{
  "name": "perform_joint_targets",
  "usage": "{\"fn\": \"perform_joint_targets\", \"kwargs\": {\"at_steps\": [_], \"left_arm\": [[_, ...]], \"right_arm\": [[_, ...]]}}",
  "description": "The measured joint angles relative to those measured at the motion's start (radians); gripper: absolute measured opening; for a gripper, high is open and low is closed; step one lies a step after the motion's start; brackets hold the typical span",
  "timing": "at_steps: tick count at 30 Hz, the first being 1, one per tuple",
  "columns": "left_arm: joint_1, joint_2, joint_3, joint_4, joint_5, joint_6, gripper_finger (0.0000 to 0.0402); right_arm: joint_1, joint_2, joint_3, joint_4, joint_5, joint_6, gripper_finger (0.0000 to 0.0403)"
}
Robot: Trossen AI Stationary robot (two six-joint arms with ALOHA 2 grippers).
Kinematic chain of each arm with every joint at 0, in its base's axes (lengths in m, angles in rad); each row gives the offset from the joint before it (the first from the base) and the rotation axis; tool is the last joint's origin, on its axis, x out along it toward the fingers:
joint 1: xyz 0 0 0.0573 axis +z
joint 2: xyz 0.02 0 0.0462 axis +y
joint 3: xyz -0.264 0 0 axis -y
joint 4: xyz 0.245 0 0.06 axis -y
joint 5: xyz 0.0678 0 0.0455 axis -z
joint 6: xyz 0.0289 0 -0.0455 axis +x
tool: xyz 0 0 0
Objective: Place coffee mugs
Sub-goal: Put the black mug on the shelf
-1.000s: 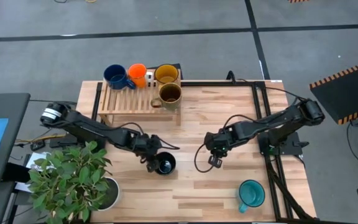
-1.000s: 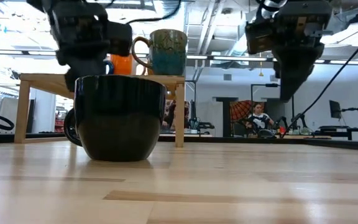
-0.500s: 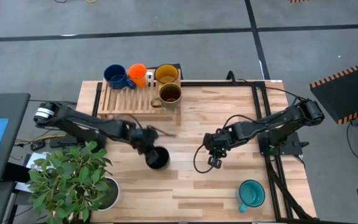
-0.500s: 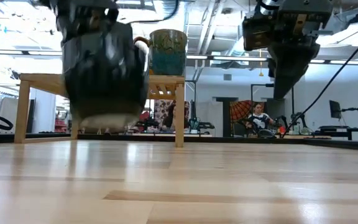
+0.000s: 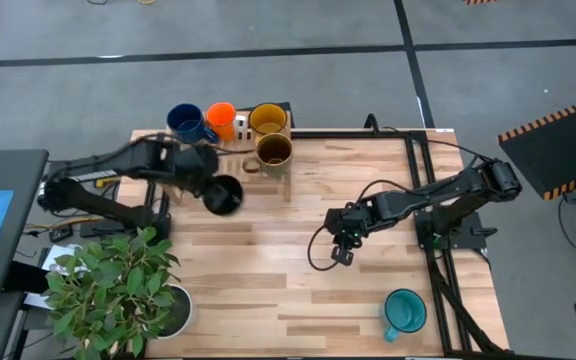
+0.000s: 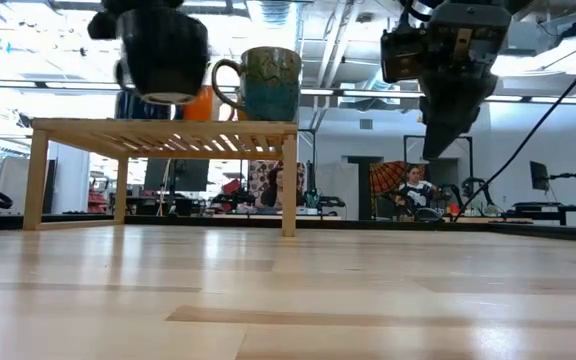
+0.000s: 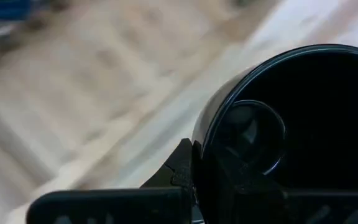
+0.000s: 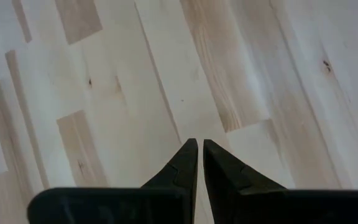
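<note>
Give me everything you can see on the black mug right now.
The black mug is a small, glossy, ceramic-looking cup, dark inside too. It is off the table, held in the air by the left end effector, one finger clamped over its rim in the left wrist view. In the low view it hangs roughly upright at the slatted wooden rack's top, near the rack's front edge, left of the olive-brown mug. Its handle is not clearly visible.

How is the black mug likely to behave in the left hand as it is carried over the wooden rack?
The black mug looks glossy, so probably slippery. The left hand seems to pinch only its rim, so it may tilt. Likely rigid and breakable if dropped onto the rack.
</note>
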Motion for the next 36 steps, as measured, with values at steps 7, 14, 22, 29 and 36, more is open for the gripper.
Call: {"fn": "perform_joint_targets", "kwargs": {"at_steps": [7, 14, 22, 29, 36], "left_arm": [[0.161, -0.001, 0.077, -0.065, -0.094, 0.105, 0.0006], [0.315, 0.054, 0.075, -0.022, -0.070, 0.241, 0.0005], [0.389, 0.054, 0.075, 0.070, -0.005, 0.322, 0.0005], [0.401, 0.054, 0.045, 0.087, -0.003, 0.320, 0.0025], [0.402, 0.053, 0.004, 0.138, -0.028, 0.323, 0.0034]], "right_arm": [[0.000, 0.000, 0.000, 0.021, -0.002, -0.001, 0.0054], [0.000, 0.000, 0.000, 0.037, -0.002, 0.001, 0.0054], [-0.001, 0.000, 0.000, 0.053, -0.001, 0.001, 0.0054], [-0.015, 0.000, 0.000, 0.060, -0.001, 0.001, 0.0054], [-0.032, 0.000, 0.000, 0.067, 0.000, 0.001, 0.0054]]}}
